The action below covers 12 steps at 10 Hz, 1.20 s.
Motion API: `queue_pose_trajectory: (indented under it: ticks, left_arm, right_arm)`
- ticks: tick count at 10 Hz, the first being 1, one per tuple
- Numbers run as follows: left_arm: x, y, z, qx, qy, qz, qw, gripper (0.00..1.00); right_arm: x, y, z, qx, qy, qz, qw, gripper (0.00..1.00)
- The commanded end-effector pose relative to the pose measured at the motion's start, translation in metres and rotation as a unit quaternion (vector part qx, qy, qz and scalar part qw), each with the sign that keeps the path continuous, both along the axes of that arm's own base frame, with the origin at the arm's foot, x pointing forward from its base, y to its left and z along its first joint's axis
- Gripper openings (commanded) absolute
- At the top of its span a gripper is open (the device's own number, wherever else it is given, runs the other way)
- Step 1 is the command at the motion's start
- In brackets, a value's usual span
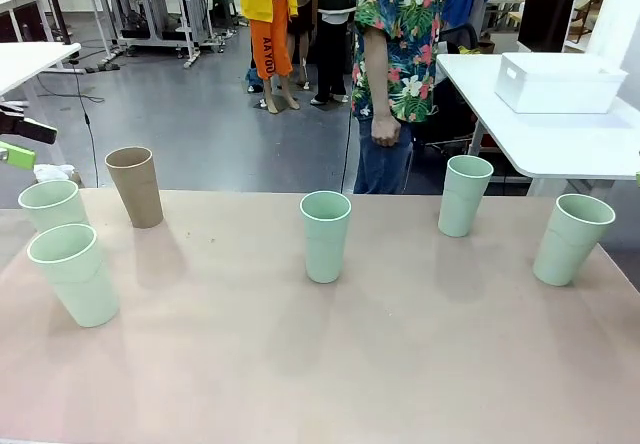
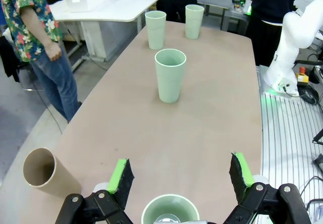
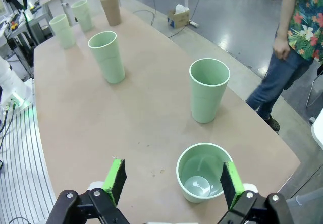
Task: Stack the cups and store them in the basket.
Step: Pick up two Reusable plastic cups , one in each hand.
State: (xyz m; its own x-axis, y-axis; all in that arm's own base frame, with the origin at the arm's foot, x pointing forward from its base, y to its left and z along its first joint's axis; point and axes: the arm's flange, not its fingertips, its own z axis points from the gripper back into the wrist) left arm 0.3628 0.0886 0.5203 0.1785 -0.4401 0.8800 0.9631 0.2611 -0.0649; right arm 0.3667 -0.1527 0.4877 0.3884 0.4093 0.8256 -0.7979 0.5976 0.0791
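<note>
While the cups (image 1: pixel 326 234) stand unstacked, left gripper (image 2: pixel 179 172) and right gripper (image 3: pixel 171 177) hover open, each over an end cup: first grasp likely next.

The left gripper (image 2: pixel 180 174) hangs spread wide over a mint cup (image 2: pixel 170 210). A tan cup (image 2: pixel 44 171) stands near; three mint cups (image 2: pixel 170 77) (image 2: pixel 155 30) (image 2: pixel 194 21) stand farther off.

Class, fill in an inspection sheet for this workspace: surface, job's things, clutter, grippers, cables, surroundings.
Surface: pinkish table, no spills seen.
Job's things: five green cups and one brown cup, all upright, apart, unstacked; white basket on a separate table, far right.
Clutter: nothing seen.
Grippers: left gripper open, holding nothing; right gripper open, holding nothing.
Cables: black cables on the floor beyond the table.
Surroundings: person standing at the far side.
</note>
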Motion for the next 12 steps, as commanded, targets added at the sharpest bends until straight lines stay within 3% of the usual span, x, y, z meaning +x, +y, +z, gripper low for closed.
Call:
queue_pose_trajectory:
  ticks: [1, 12]
  left_arm:
    - [0.0007, -0.0002, 0.0026, -0.006, -0.004, -0.004, 1.0, 1.0]
    - [0.0007, -0.0002, 0.0026, -0.006, -0.004, -0.004, 1.0, 1.0]
  right_arm:
    - [0.0033, -0.0007, -0.0004, 0.008, -0.018, 0.006, 1.0, 1.0]
    - [0.0033, -0.0007, -0.0004, 0.008, -0.018, 0.006, 1.0, 1.0]
